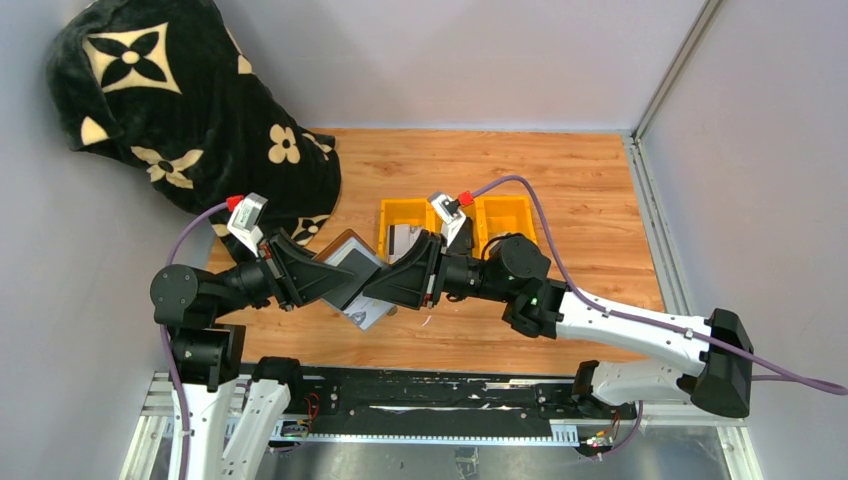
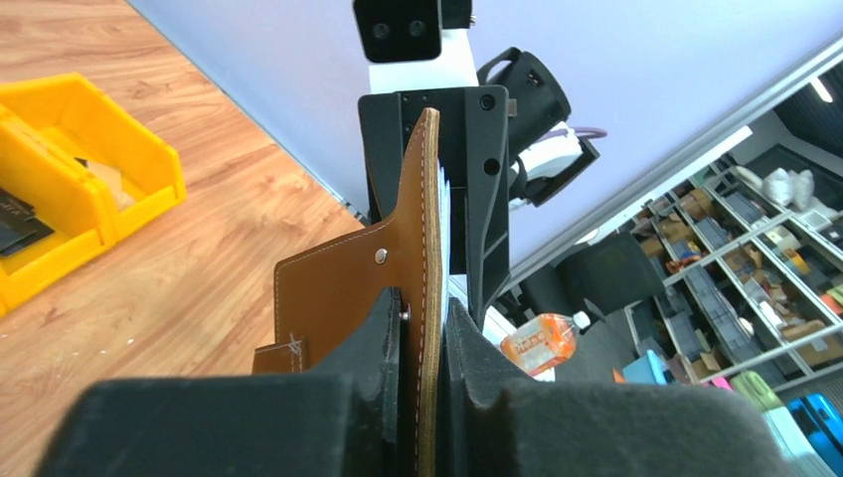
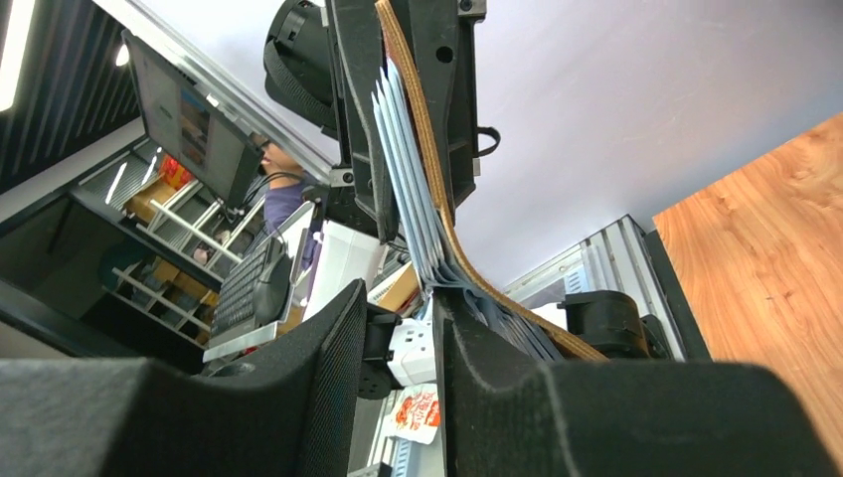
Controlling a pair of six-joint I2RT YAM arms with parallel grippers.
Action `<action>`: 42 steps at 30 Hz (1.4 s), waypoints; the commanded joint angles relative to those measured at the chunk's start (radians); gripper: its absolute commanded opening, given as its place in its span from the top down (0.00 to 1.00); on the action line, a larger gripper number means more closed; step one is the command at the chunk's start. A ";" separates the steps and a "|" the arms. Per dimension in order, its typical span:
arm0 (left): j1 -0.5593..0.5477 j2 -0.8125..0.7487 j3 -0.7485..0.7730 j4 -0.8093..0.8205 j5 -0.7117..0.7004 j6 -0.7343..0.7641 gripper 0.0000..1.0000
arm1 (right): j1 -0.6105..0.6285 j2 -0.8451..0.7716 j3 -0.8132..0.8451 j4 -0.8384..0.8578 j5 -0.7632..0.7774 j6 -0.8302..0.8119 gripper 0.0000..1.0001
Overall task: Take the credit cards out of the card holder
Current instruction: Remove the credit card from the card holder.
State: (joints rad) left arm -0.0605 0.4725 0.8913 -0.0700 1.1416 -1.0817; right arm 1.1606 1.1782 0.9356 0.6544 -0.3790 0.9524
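Over the wood table, my left gripper is clamping the bendy leather card holder. Beside it, my right gripper is partly open; I'm judging the slick cards need edge-pinching.

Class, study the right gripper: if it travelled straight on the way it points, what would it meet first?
Probably the card holder, whose near edge stands at the fingertips of the right gripper; the left gripper clamping it lies just behind. Depth is hard to judge.

The arms have black joints, white links, purple cables, red-capped wrist cameras and wedge-shaped black fingers.
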 commanded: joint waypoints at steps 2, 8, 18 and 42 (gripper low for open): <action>-0.012 -0.015 0.049 -0.088 -0.012 0.027 0.97 | -0.010 -0.003 -0.026 0.045 0.165 0.020 0.66; -0.012 -0.016 0.055 -0.148 -0.035 0.058 0.98 | -0.010 0.044 -0.043 0.157 0.217 0.086 0.72; -0.012 -0.015 0.055 -0.173 -0.045 0.052 0.87 | -0.012 0.105 -0.077 0.365 0.230 0.166 1.00; -0.010 0.008 0.087 -0.116 -0.062 0.004 0.82 | -0.011 0.052 -0.172 0.319 0.225 0.157 1.00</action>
State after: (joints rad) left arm -0.0620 0.4900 0.9340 -0.2352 1.0309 -1.0477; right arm 1.1580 1.2324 0.7628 0.9981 -0.1970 1.1263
